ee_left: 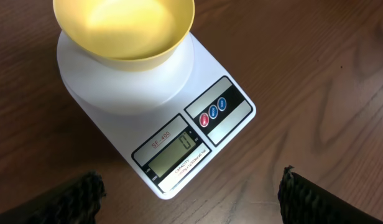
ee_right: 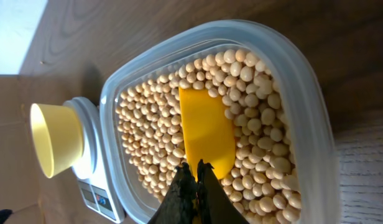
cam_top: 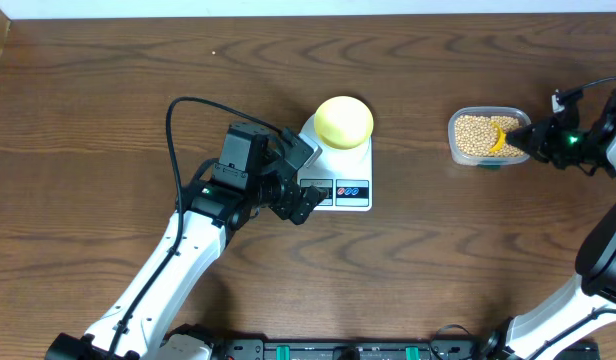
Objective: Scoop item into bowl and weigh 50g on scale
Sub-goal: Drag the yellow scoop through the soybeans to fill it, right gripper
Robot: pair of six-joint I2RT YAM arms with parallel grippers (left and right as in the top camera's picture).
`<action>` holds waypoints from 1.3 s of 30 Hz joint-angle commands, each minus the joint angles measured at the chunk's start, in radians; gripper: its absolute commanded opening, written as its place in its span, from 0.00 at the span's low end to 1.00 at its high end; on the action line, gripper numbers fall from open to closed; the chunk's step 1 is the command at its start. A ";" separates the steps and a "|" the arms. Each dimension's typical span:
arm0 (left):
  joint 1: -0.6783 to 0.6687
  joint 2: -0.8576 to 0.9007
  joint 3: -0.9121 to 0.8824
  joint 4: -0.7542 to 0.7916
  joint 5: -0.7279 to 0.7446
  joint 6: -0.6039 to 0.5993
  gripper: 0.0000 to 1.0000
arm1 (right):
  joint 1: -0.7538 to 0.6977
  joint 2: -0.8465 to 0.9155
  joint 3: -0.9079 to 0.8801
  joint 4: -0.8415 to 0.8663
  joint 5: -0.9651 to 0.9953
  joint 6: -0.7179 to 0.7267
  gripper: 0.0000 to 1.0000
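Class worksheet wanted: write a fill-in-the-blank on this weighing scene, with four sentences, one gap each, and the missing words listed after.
1. On the scale stands a pale yellow ___.
2. The scale's display reads ___.
3. The beans lie in a clear plastic ___.
4. The jaws of the right arm are shut on a yellow ___.
Missing words: bowl; 0; tub; scoop.
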 commanded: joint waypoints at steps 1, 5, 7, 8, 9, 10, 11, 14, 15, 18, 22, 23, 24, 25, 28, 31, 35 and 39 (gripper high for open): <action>0.004 0.008 -0.008 -0.002 0.016 0.016 0.92 | -0.040 0.014 -0.012 0.002 -0.036 -0.025 0.01; 0.004 0.008 -0.008 -0.002 0.016 0.016 0.92 | -0.054 0.014 -0.012 0.002 -0.088 -0.028 0.01; 0.004 0.008 -0.008 -0.002 0.016 0.016 0.92 | -0.056 0.014 -0.012 0.002 -0.095 -0.027 0.01; 0.004 0.008 -0.008 -0.003 0.016 0.016 0.92 | -0.056 0.014 -0.012 0.001 -0.102 -0.031 0.01; 0.004 0.008 -0.008 -0.002 0.016 0.016 0.92 | -0.056 0.014 -0.012 0.000 -0.117 -0.040 0.01; 0.004 0.008 -0.008 -0.002 0.016 0.016 0.92 | -0.056 0.014 -0.012 -0.002 -0.131 -0.046 0.01; 0.004 0.008 -0.008 -0.002 0.016 0.016 0.92 | -0.056 0.014 -0.012 -0.002 -0.141 -0.046 0.01; 0.004 0.008 -0.008 -0.002 0.016 0.016 0.92 | -0.056 0.014 -0.012 -0.001 -0.157 -0.046 0.01; 0.004 0.008 -0.008 -0.003 0.016 0.016 0.92 | -0.056 0.014 -0.012 0.000 -0.157 -0.046 0.01; 0.004 0.008 -0.008 -0.002 0.016 0.016 0.92 | -0.056 0.014 -0.012 0.002 -0.163 -0.048 0.01; 0.004 0.008 -0.008 -0.003 0.016 0.016 0.92 | -0.056 0.014 -0.012 0.002 -0.206 -0.069 0.01; 0.004 0.008 -0.008 -0.002 0.016 0.016 0.92 | -0.056 0.014 -0.012 0.002 -0.211 -0.069 0.01; 0.004 0.008 -0.008 -0.002 0.016 0.016 0.92 | -0.056 0.014 -0.012 0.002 -0.219 -0.071 0.01; 0.004 0.008 -0.008 -0.003 0.016 0.016 0.92 | -0.056 0.014 -0.012 0.002 -0.221 -0.072 0.01; 0.004 0.008 -0.008 -0.002 0.016 0.016 0.92 | -0.056 0.014 -0.012 0.004 -0.223 -0.072 0.01; 0.004 0.008 -0.008 -0.003 0.016 0.016 0.92 | -0.056 0.014 -0.012 0.006 -0.224 -0.072 0.01; 0.004 0.008 -0.008 -0.002 0.016 0.016 0.92 | -0.064 0.014 -0.012 0.006 -0.229 -0.072 0.01; 0.004 0.008 -0.008 -0.003 0.016 0.016 0.92 | -0.089 0.014 -0.012 0.007 -0.293 -0.072 0.01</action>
